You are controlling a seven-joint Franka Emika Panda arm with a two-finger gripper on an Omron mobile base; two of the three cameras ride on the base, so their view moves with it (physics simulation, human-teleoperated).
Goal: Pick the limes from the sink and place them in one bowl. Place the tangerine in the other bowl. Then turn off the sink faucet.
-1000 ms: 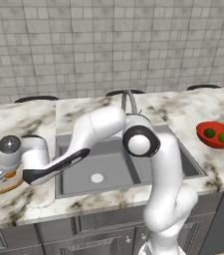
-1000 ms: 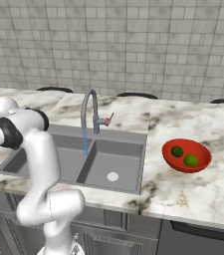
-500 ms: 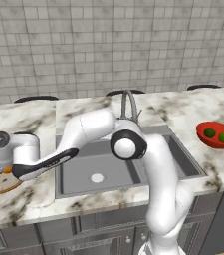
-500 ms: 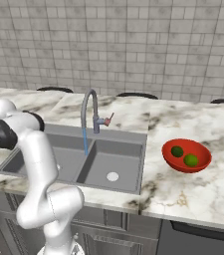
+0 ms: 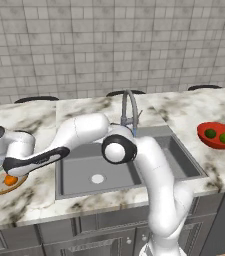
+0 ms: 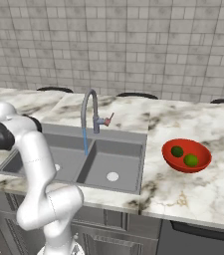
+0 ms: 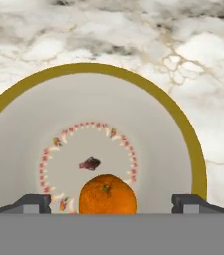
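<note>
Your marble bench point(image 6: 198, 194) runs the full width, with the grey double-basin sink point(image 6: 118, 164) set in its middle near the front edge. Your white arm point(image 5: 149, 165) rises in front of the sink and reaches across to the bench's left end. The gooseneck faucet point(image 6: 89, 112) stands at the sink's back edge; a thin blue stream falls from its spout into the basin, so water's on. The tan-rimmed bowl point(image 7: 183, 134) sits at the left end of the bench near the front edge, cream inside with a reddish ring pattern. The red bowl point(image 6: 187, 155) sits on the bench right of the sink, well apart from the tan one. Your pincer point(image 7: 111, 203) hangs over the tan bowl with fingers point(image 7: 31, 203) spread wide, holding nothing. The tangerine point(image 7: 107, 195) lies in the tan bowl below the fingertips, touching neither one, just beside the ring pattern. Both limes are in the red bowl: the darker lime point(image 6: 177, 151) left, the lighter lime point(image 6: 191, 160) just beside it on the right.
</note>
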